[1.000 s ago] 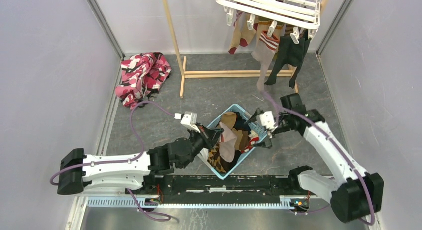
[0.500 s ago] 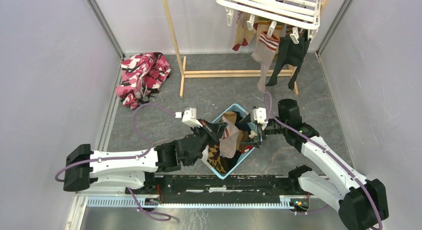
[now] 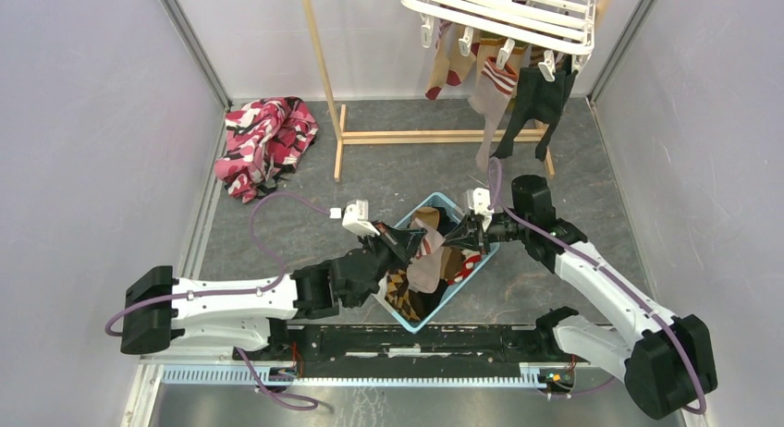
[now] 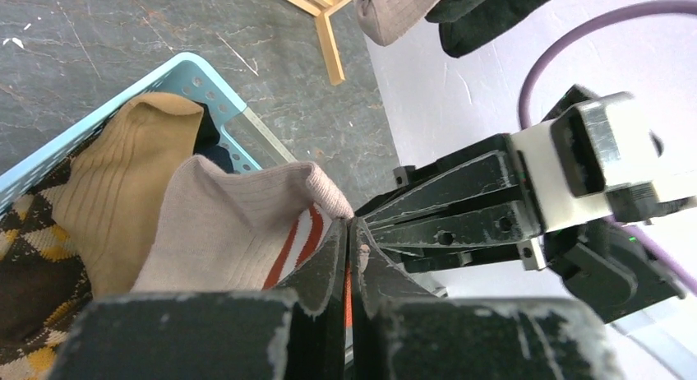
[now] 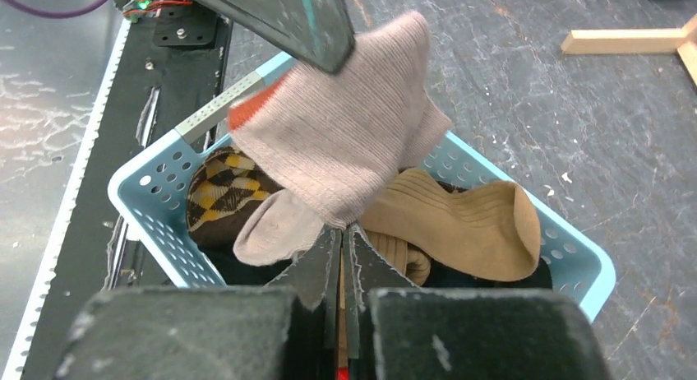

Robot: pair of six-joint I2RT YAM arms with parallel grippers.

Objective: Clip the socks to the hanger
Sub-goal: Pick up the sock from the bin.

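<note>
now | left pincer (image 4: pixel 348 232): pinching grey sock (image 4: pixel 222 228) | right pincer (image 5: pixel 342 234): pinching same sock

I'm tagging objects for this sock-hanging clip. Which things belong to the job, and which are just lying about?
Job:
- beige sock, pinched by the left end effector and the right end effector
- loose socks in the blue basket
- white hanger
- clipped socks

Lying about:
- pink patterned cloth
- wooden stand

Noted beige sock (image 5: pixel 353 150) with red-white striped cuff, tan sock (image 5: pixel 468 224), brown-yellow argyle sock (image 5: pixel 222 191), light blue basket (image 5: pixel 156 207), pink-red-black patterned cloth (image 3: pixel 266 140), white hanger (image 3: pixel 504 11), black socks (image 3: pixel 541 99).
</note>
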